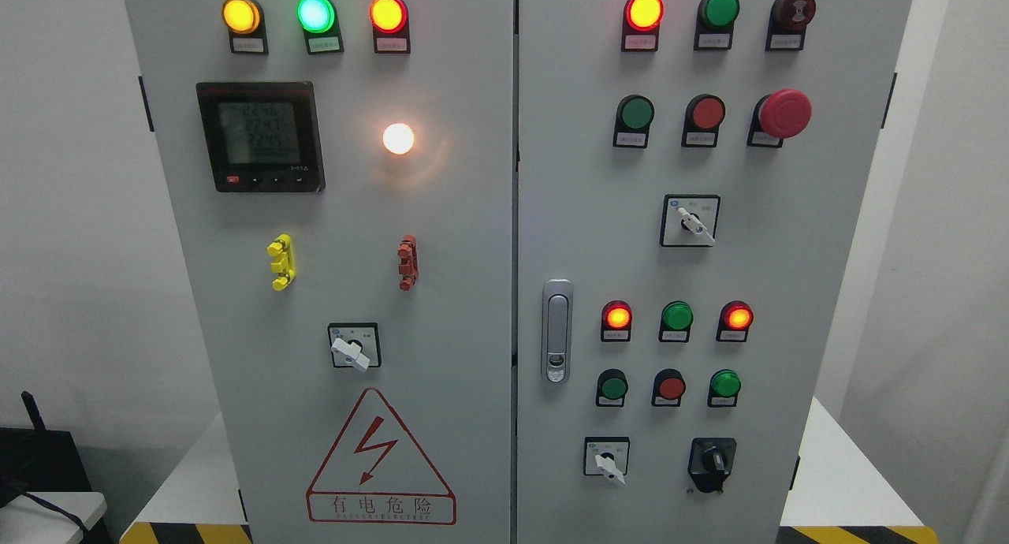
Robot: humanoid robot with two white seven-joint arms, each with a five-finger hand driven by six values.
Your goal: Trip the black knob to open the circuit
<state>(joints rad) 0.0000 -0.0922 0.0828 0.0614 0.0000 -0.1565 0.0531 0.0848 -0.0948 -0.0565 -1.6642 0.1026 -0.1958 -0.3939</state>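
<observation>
Head view: a grey electrical cabinet (pixel 441 236) stands against white walls on a hazard-striped base. The black knob (pixel 713 459) sits at the lower right of the right door, untouched. Neither hand is in view, so their state cannot be told. Risk, as judged: the white selector switch (pixel 607 459) lies near the knob on its left, with the green pushbutton (pixel 724 385) just above; an imprecise approach could actuate either.

Even, bright room light falls on the grey cabinet (pixel 441 292), with no hard shadows. The white lamp (pixel 398 138) blooms into a soft halo on the panel. Lit indicator lamps (pixel 644 11) are overexposed at centre. The meter display (pixel 260 136) reads faint and blurred. Focus is otherwise sharp; cabinet edges lean slightly outward
</observation>
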